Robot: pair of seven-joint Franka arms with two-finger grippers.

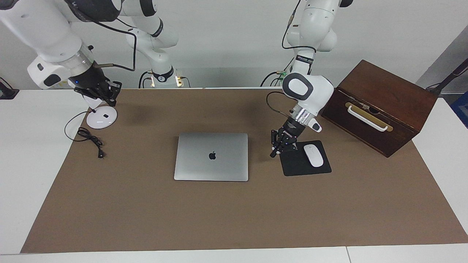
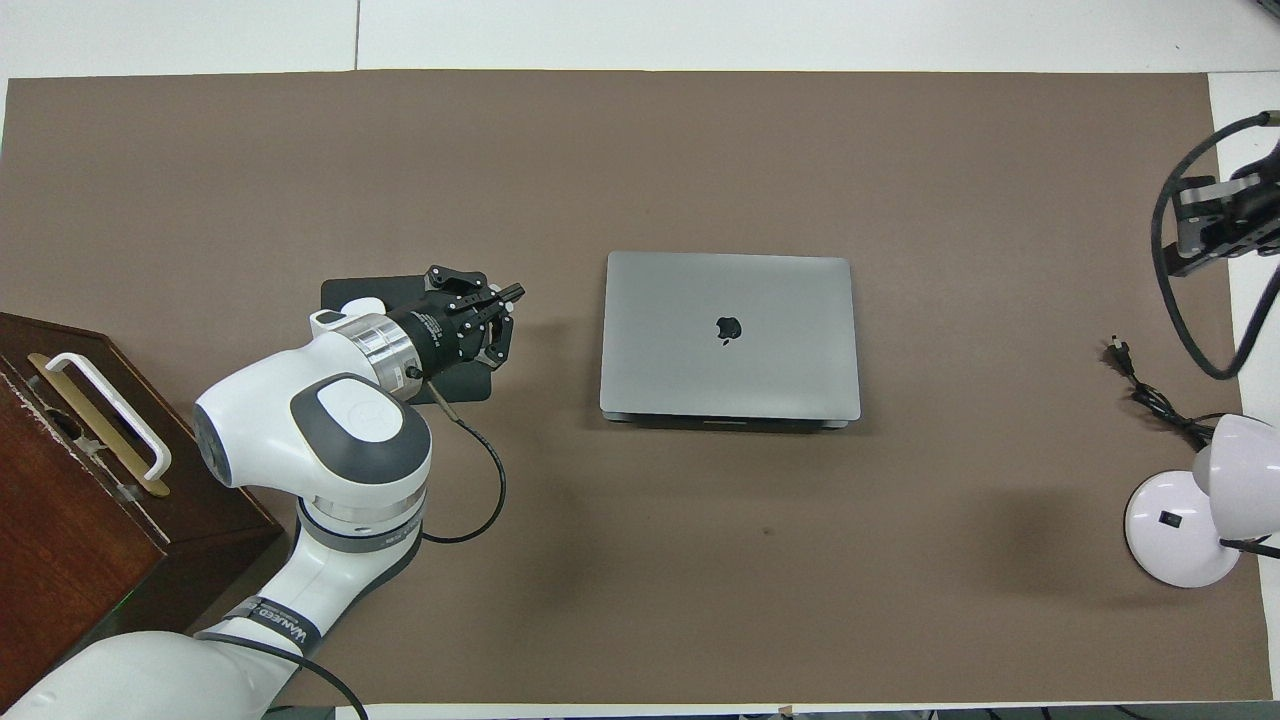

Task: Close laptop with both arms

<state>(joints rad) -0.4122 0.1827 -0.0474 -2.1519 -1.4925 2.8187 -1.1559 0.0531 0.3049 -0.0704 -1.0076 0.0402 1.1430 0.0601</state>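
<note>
Since the laptop (image 1: 212, 156) lies shut, rigid and slick, mid-tabletop, we would press its lid edges; left tool (image 1: 276, 149) is closed and empty, right tool (image 1: 100, 95) unreadable.

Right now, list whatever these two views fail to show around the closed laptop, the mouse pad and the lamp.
- Mouse: overhead view, mostly covered by the left gripper and wrist above the mouse pad.
- Lamp: overhead view, head cut off by the frame edge.
- Right gripper: overhead view, partly cut off by the edge.
- Laptop: lid down, keys and screen hidden in both views.
</note>
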